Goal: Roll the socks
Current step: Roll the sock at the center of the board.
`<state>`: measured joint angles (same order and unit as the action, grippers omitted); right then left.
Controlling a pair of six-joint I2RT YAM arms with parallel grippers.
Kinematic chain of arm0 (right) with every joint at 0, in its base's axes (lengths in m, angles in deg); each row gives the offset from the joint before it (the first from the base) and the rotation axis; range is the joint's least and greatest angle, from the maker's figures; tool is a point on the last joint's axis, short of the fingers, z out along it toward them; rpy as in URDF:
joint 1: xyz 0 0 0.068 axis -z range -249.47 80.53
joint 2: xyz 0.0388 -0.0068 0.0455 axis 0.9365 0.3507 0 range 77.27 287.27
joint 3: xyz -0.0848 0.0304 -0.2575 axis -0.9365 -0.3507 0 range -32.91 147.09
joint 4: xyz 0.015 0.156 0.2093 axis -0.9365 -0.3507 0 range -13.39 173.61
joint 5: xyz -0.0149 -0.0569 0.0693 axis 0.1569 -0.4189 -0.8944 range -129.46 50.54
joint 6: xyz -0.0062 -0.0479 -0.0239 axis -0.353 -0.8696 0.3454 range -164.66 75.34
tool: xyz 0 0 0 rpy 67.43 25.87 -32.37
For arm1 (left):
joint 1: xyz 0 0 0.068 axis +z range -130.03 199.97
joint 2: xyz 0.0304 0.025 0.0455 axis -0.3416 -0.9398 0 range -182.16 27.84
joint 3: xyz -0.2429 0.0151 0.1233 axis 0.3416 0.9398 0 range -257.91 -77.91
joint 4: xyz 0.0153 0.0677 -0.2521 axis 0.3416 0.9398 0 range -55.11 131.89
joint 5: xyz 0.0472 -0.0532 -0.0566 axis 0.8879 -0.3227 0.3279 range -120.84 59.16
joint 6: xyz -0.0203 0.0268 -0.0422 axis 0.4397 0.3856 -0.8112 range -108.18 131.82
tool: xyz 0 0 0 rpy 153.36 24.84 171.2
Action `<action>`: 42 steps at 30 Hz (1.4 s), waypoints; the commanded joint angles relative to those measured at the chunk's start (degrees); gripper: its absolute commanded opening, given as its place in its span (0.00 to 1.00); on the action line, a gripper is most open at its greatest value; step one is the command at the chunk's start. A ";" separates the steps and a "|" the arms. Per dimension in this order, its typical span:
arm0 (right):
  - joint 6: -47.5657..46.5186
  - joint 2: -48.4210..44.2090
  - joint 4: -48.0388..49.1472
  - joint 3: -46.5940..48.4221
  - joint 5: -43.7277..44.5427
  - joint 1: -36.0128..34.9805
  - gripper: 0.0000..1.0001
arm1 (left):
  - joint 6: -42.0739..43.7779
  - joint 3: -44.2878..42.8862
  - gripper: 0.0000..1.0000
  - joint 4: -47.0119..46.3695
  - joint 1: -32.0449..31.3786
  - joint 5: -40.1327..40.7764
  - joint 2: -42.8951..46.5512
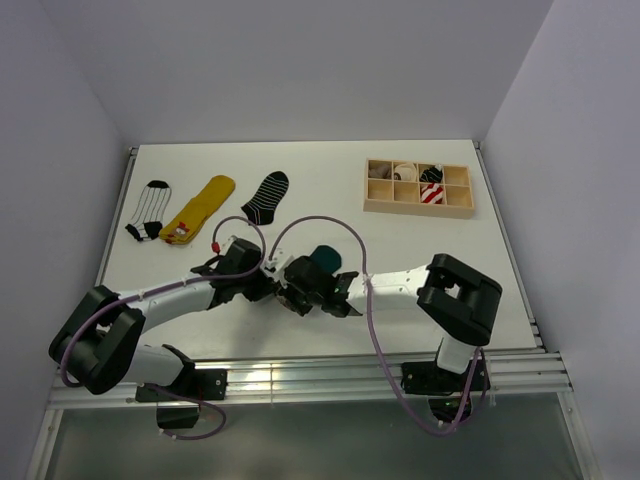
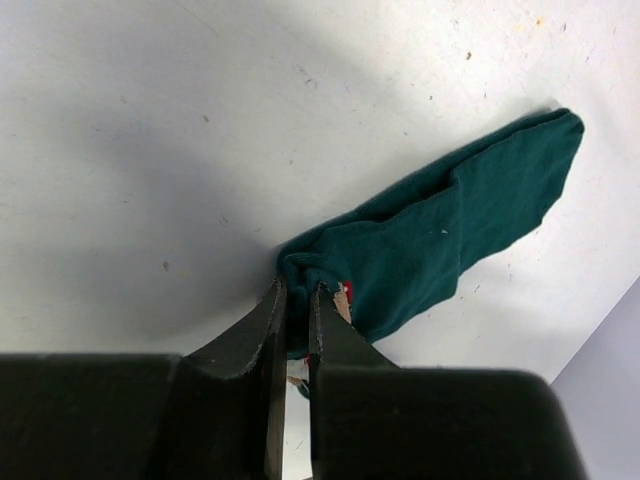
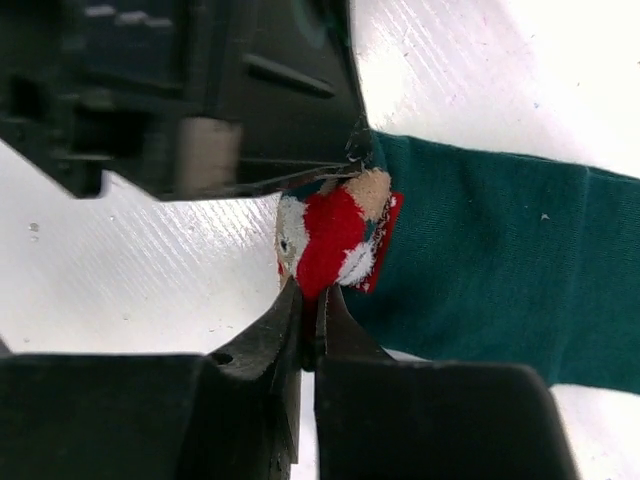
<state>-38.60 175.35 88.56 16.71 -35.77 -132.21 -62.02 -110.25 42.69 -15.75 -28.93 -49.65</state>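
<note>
A green sock pinched from two sides at the near middle of the bench.
The left gripper has its jaws nearly shut on the sock's folded end. The right gripper has its jaws pinched shut on the red-and-white figure at that same end. The rest of the sock lies flat.

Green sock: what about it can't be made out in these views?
- Top view: the green sock lies mostly under the left gripper and right gripper; only a teal bit shows.
- Left wrist: the fingers cover the pinched end; the figure shows only as a red speck.
- Right wrist: the far end is cut off by the right edge; the bunched figure is unreadable.
</note>
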 commanded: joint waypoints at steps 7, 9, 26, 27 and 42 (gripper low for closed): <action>7.90 2.46 -4.24 2.05 -27.20 15.00 0.00 | -7.63 5.79 0.04 -3.31 0.48 5.38 8.31; 9.83 4.30 -4.08 1.88 -33.10 18.33 0.00 | -8.33 6.85 0.05 -4.18 0.48 5.73 9.64; 20.21 17.58 -2.66 5.13 -53.69 26.53 0.00 | -3.42 10.97 0.62 -12.88 0.39 3.80 12.98; 20.39 17.93 -3.10 5.48 -53.69 26.44 0.00 | -3.33 11.15 0.62 -13.85 0.31 3.28 12.63; 24.52 20.48 -1.88 6.71 -56.33 27.76 0.00 | -4.99 11.51 0.39 -16.49 -1.98 1.52 1.65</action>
<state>-14.20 193.43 88.91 23.29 -94.74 -104.91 -66.50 -99.03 26.38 -16.63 -26.54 -46.09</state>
